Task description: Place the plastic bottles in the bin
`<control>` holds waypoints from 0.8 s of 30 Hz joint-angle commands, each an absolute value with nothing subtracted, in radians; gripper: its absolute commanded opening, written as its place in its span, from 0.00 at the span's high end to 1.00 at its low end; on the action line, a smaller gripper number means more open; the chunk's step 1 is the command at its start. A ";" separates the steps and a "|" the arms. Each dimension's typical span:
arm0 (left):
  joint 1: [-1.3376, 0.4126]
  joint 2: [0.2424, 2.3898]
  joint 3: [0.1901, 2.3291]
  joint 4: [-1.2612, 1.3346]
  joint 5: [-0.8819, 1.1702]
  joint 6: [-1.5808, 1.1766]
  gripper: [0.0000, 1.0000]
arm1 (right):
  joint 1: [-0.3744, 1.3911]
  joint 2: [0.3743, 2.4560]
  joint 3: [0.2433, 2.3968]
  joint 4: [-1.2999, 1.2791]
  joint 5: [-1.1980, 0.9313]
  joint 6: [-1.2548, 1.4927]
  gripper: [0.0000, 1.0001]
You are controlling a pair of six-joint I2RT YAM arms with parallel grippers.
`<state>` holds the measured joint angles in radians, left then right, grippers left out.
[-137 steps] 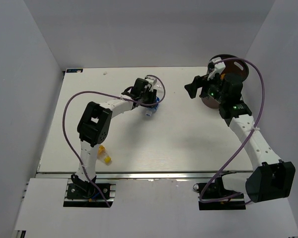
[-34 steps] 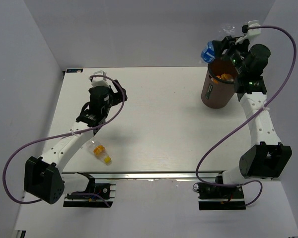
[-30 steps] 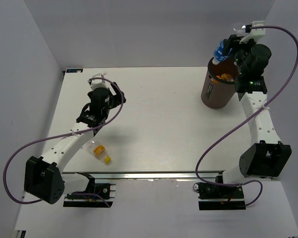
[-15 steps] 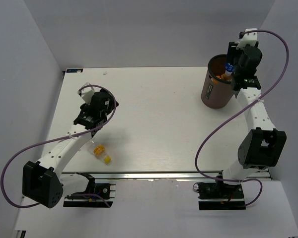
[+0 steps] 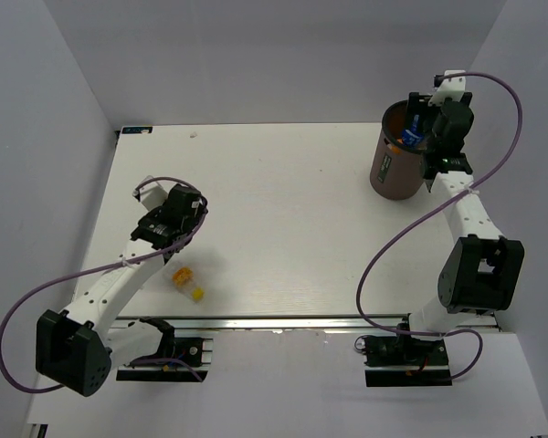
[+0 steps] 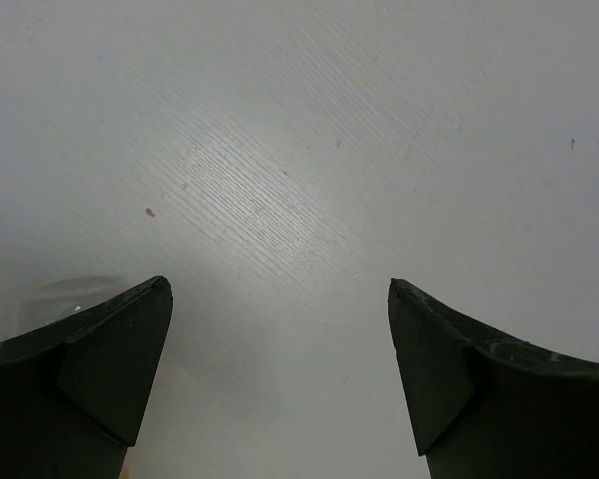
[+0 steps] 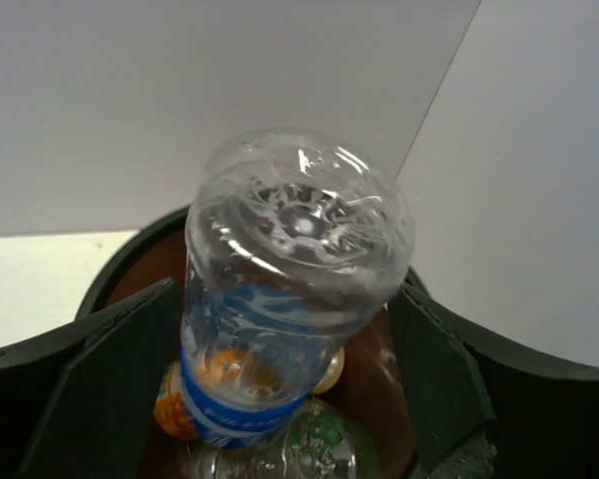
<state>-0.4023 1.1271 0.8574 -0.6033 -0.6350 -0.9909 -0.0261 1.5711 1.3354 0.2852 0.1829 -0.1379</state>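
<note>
The dark-brown bin (image 5: pixel 395 173) stands at the table's far right. My right gripper (image 5: pixel 421 126) hangs over its mouth. In the right wrist view the jaws of that gripper (image 7: pixel 282 289) are open, and the clear bottle with the blue label (image 7: pixel 290 269) sits loose between them, base up and neck down in the bin (image 7: pixel 130 269). Under it lie an orange-filled bottle (image 7: pixel 175 409) and a larger clear bottle (image 7: pixel 309 454). A small bottle with a yellow cap (image 5: pixel 186 282) lies on the table at the near left. My left gripper (image 5: pixel 166 228) hovers open just beyond it, with only bare table between the jaws (image 6: pixel 280 284).
White walls close in the table (image 5: pixel 283 210) at the back and on both sides. The bin stands close to the right wall. Purple cables loop from both arms. A metal rail (image 5: pixel 274 319) runs along the near edge.
My right gripper has carried the blue-label bottle over the bin, tipped it neck down and opened. My left arm has drawn back toward the near left, closer to the small bottle.
</note>
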 commanded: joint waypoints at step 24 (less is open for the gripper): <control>-0.338 1.141 0.810 -0.752 -0.692 -1.081 0.02 | -0.032 1.483 1.557 0.167 0.026 -0.118 0.11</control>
<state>-0.3565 1.1454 0.8326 -0.7345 -0.7124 -1.0698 -0.0269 1.5444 1.5028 0.1486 0.0639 -0.1299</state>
